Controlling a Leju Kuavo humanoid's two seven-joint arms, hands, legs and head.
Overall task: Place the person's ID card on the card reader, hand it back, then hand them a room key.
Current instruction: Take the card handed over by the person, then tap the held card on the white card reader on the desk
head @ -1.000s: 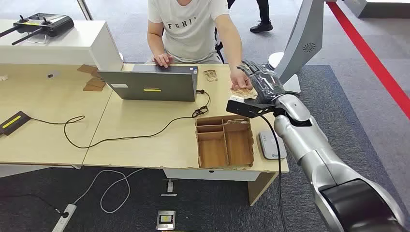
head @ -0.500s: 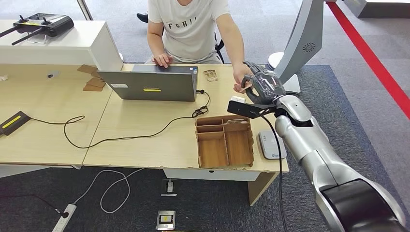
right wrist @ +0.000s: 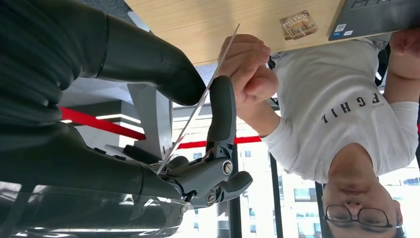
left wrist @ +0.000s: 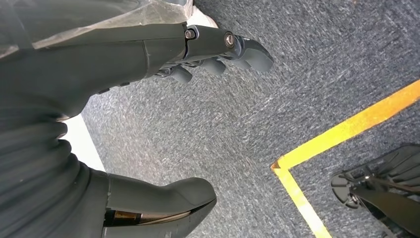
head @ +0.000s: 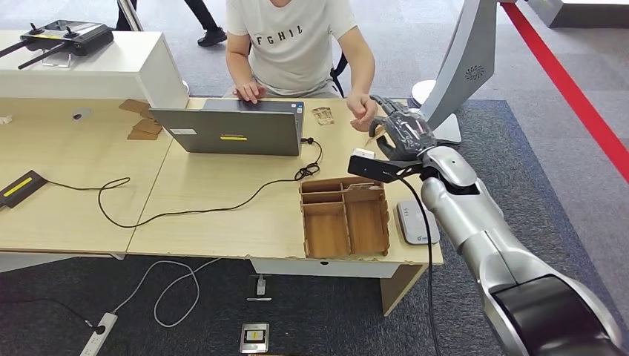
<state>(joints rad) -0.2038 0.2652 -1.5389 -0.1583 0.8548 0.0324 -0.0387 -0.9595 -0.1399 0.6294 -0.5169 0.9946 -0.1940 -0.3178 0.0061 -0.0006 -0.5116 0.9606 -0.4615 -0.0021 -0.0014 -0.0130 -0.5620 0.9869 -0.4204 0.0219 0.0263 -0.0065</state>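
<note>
From the head view, the right hand [head: 401, 133] is raised above the far right corner of the desk [head: 222, 215], just beside the person's hand [head: 361, 111], and a thin pale edge of the ID card [head: 370, 139] shows at its fingers. The card reader [head: 415, 222] lies at the desk's right edge, well apart from the hand, beside the wooden tray [head: 346, 217] near the front edge. A laptop [head: 230, 130] stands open toward the far edge in front of the person. In the left wrist view, the left hand [left wrist: 163, 114] hangs over grey carpet with a yellow line, its fingers apart and grasping nothing. In the right wrist view, the right hand [right wrist: 198, 124] pinches the ID card [right wrist: 198, 106] edge-on between thumb and finger, while the person's hand [right wrist: 247, 62] touches the card's far end.
</note>
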